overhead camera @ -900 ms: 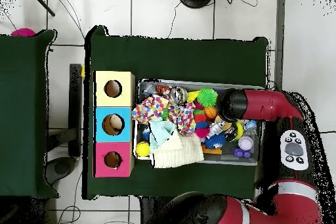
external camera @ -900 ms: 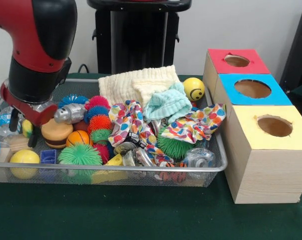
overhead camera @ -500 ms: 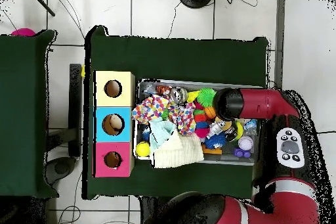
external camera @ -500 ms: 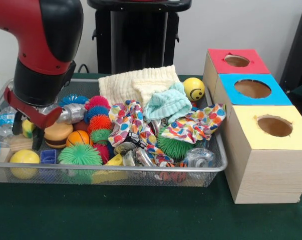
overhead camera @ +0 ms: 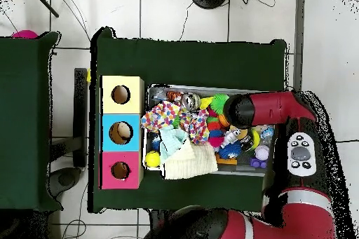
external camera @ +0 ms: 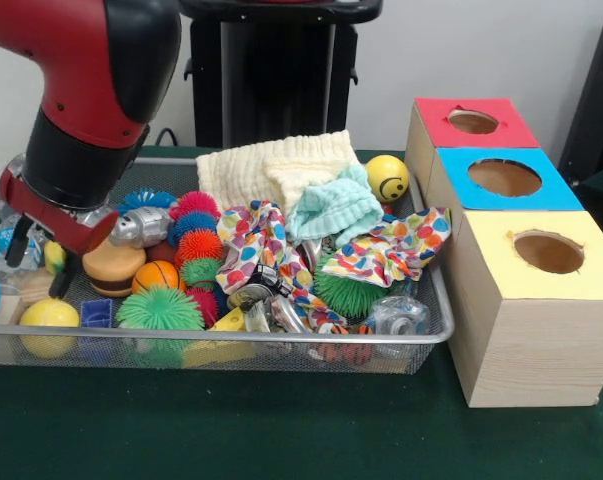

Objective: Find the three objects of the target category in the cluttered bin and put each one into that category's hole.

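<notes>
The silver wire-mesh basket [external camera: 281,339] lies on the green table, full of toys and cloths; it also shows in the overhead view [overhead camera: 203,88]. My gripper [external camera: 41,258] hangs over the basket's left end in the front view. Its two dark fingers [external camera: 19,240] stand apart, one on each side of a yellow-green banana [external camera: 53,255], next to a burger toy [external camera: 111,265]. I cannot tell if they touch the banana. In the overhead view the arm's black wrist [overhead camera: 242,110] hides the gripper. Three wooden boxes with holes stand beside the basket: red [external camera: 473,122], blue [external camera: 506,178], yellow [external camera: 541,255].
The basket holds a silver toy [external camera: 141,227], a small basketball [external camera: 156,275], a green spiky ball [external camera: 159,308], a yellow ball [external camera: 49,315], a cream towel [external camera: 276,165], a mint cloth [external camera: 333,207], polka-dot cloths [external camera: 396,245], a smiley ball [external camera: 387,177] and a water bottle [external camera: 3,245].
The arm has stayed over the basket's end. After shifting right, the gripper has moved a little left again in the front view. The finger gap and the toys look unchanged.
</notes>
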You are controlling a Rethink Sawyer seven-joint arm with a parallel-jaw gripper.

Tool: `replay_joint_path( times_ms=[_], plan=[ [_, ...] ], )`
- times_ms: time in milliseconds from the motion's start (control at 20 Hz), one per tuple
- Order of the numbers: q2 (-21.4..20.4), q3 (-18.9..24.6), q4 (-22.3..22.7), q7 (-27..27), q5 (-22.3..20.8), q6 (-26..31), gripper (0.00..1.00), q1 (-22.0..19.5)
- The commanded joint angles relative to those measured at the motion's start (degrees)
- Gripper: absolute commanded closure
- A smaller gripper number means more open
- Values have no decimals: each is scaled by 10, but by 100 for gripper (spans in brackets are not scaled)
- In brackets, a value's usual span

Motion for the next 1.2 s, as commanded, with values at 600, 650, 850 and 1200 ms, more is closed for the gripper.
replay_joint_path(
  times_ms=[600, 650, 850, 1200],
  plan=[
    [50, 0, -77, -97, -128, -13, 0, 12],
    [57, 1, -81, -95, -130, -13, 0, 10],
    [73, 1, -87, -92, -139, -20, 0, 6],
    [95, 21, -94, -135, -133, -2, 0, -16]
  ],
)
